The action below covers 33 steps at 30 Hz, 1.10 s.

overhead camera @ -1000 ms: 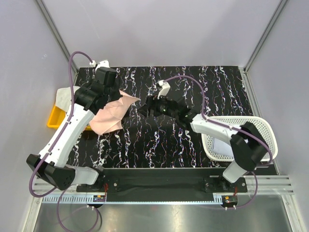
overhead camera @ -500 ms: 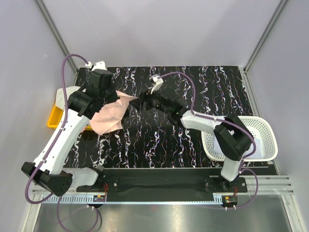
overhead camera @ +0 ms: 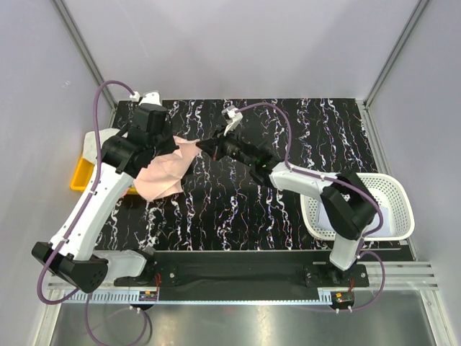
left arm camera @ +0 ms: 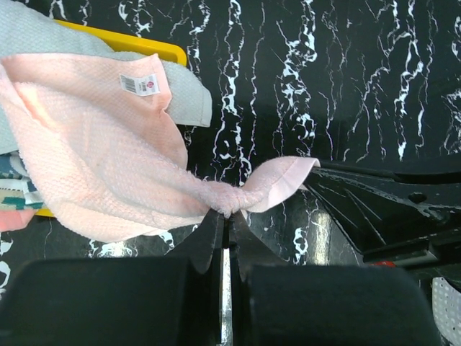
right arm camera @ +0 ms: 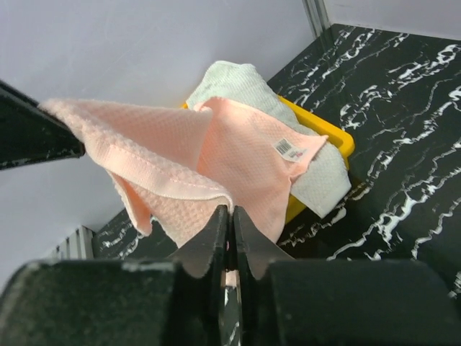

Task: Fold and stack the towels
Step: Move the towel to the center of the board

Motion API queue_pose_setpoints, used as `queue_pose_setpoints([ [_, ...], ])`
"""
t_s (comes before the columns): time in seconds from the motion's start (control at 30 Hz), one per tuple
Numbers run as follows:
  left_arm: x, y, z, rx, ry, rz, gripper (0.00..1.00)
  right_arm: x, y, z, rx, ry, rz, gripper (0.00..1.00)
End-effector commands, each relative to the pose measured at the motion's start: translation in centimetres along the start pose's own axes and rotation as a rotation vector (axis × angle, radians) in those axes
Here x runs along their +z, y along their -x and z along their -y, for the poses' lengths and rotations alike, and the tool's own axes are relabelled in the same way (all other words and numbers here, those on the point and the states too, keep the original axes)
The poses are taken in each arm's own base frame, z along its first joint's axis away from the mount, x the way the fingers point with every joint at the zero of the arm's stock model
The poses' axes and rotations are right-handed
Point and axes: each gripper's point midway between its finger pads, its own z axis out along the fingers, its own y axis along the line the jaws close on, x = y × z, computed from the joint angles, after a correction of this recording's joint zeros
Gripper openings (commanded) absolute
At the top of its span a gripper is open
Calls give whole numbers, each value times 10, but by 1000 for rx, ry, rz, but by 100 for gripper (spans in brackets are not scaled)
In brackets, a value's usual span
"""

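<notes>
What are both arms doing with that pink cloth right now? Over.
Left gripper shut on pink towel. Right gripper shut on its edge. Towel trails over pale towel in yellow tray.

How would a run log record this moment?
left claw: shut on pink towel | right claw: shut on it | fold: not done

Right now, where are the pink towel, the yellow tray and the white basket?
pink towel (overhead camera: 166, 174), top view, middle of the cloth.
yellow tray (overhead camera: 81, 179), top view, its bare left end.
white basket (overhead camera: 400, 193), top view, its mesh wall on the right.
</notes>
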Motion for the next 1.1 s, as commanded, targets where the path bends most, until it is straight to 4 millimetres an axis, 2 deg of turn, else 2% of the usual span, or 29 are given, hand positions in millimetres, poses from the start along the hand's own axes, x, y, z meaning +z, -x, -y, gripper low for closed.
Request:
queue_pose_setpoints([
  [0.0,-22,18,16,10,-112,52,0,-24,53,-26,-85,9,80,8],
  [0.03,-27,18,17,22,-131,54,0,-29,48,-24,-88,-14,39,1],
  [0.07,-30,16,20,28,-156,43,0,-39,62,-31,-106,-18,53,0],
  [0.1,-33,15,21,33,-169,41,0,-43,66,-29,-130,-49,53,0],
  [0.13,-37,15,23,49,-187,42,0,-50,62,-25,-136,-82,12,0],
  [0.2,-49,15,29,66,-243,39,0,-64,84,-35,-184,-97,22,0],
  [0.23,-57,18,30,90,-268,42,0,-73,81,-34,-193,-119,-19,0],
  [0.3,-70,15,42,121,-354,25,0,-90,106,-48,-242,-117,3,0],
  [0.33,-77,16,45,144,-389,28,0,-99,102,-48,-249,-131,-44,0],
  [0.4,-99,18,57,166,-495,44,0,-117,120,-65,-290,-121,-41,0],
  [0.43,-106,19,60,179,-528,58,0,-126,116,-65,-294,-130,-81,0],
  [0.5,-128,21,69,197,-624,90,0,-143,133,-83,-324,-106,-65,0],
  [0.53,-136,24,73,203,-660,109,0,-150,131,-85,-326,-108,-90,0],
  [0.6,-151,25,81,215,-738,129,0,-165,145,-101,-349,-87,-70,0],
  [0.63,-161,29,84,224,-777,160,0,-171,144,-102,-350,-91,-86,0],
  [0.7,-173,30,91,229,-840,176,0,-186,157,-114,-357,-82,-73,0],
  [0.9,-210,35,105,254,-1001,230,0,-219,188,-143,-347,-44,-16,0],
  [1.07,-234,52,116,236,-1089,284,0,-239,211,-153,-324,-70,17,0],
])
